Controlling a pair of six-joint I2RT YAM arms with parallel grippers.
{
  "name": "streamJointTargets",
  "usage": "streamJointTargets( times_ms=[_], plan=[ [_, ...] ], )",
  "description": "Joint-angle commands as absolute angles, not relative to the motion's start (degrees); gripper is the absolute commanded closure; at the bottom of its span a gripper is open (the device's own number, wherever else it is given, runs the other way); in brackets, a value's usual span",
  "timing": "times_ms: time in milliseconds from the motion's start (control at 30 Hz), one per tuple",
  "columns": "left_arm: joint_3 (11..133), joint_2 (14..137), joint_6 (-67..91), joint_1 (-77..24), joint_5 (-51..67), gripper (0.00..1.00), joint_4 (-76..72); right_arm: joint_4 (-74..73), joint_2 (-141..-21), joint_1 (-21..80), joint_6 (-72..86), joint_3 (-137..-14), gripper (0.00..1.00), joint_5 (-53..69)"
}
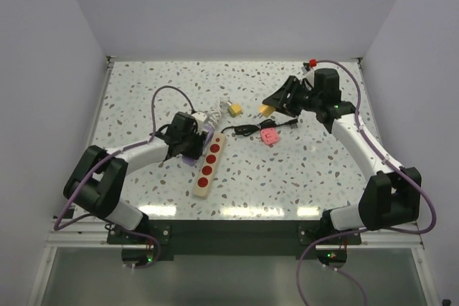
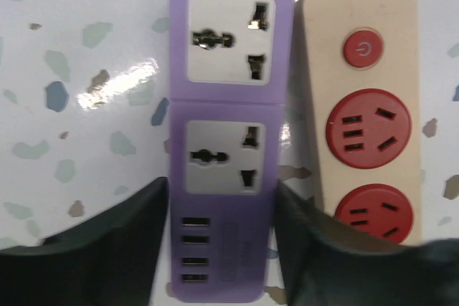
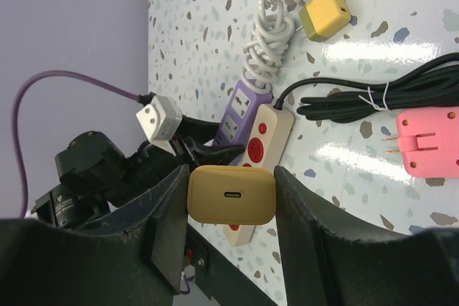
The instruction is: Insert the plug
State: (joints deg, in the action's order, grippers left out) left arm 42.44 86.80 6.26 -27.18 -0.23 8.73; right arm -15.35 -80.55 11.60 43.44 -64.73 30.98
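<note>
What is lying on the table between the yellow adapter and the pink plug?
A bundled black cable, tied with a white band, lies between the yellow adapter and the pink plug. The right wrist view shows it best.

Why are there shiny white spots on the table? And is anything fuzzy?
Probably light bouncing off the glossy table: top view, bright bars along its near edge; left wrist view, one patch left of the purple strip; right wrist view, streaks either side of the black cable, beyond the charger. In both wrist views the fingers look dark and soft-edged.
</note>
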Motion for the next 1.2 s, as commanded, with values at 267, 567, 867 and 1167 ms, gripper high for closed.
streamJointTargets(
  times_ms=[267,567,867,1167],
  plan=[
    [49.4,93.9,0.6,-35.1,2.9,1.0,3.9,-19.0,-76.2,11.4,36.3,-63.5,1.0,28.7],
    [52.8,96.1,-3.4,-38.3,11.4,1.0,2.6,-17.4,-73.3,12.2,28.8,-60.0,1.0,23.7],
    [51.9,92.1,-0.4,-38.1,5.7,0.61,7.5,-11.9,-78.3,21.9,20.7,-60.9,1.0,16.2],
    [49.3,85.4,7.4,-37.6,2.1,0.39,13.1,-6.3,-84.8,27.7,14.0,-61.2,1.0,12.2]
  ],
)
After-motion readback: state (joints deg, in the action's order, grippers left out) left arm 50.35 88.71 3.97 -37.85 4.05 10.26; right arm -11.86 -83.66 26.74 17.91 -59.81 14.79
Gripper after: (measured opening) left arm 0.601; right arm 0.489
